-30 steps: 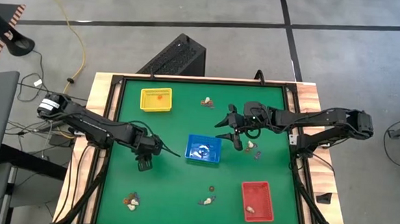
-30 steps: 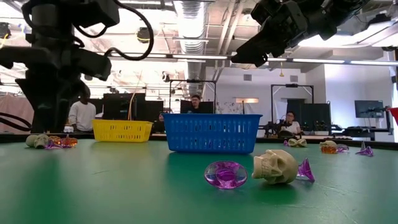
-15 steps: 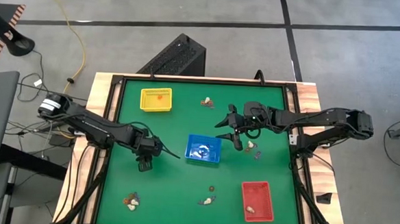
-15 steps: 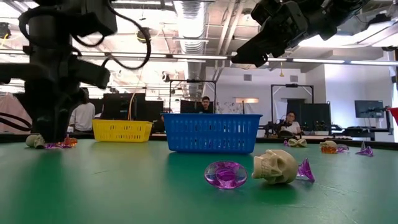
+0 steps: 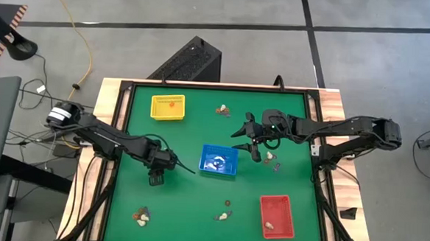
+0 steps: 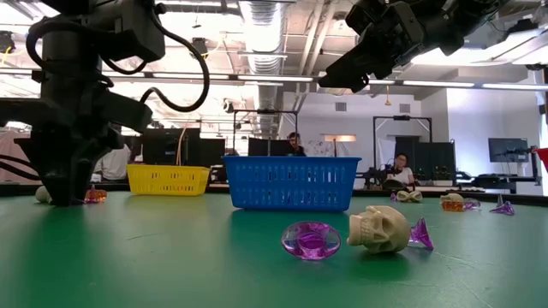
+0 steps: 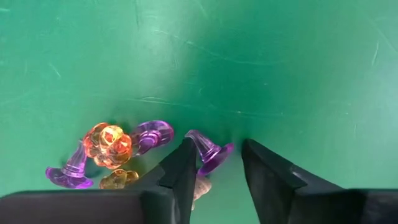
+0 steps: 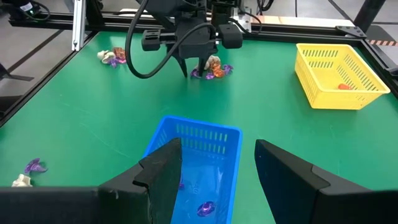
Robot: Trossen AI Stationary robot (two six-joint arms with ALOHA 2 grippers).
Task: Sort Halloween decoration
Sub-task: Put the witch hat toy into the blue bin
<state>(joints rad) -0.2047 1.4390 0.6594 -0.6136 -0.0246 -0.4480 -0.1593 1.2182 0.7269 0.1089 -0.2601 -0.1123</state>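
Purple witch-hat trinket [image 7: 208, 154] now sits between the lowered left hand's [image 7: 214, 163] open fingers; grasp appears imminent. Right hand [image 8: 214, 163] waits open above the blue tray [image 8: 189, 163].

Left fingers [image 7: 186, 163] partly hide cream trinket [image 7: 200, 185].

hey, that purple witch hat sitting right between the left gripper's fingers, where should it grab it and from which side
Probably by the cone. The purple witch hat lies tipped on its side on the green table, so the narrow cone fits the gap better than the flared brim. Come straight down from above; the left gripper, fingers open, already straddles it.
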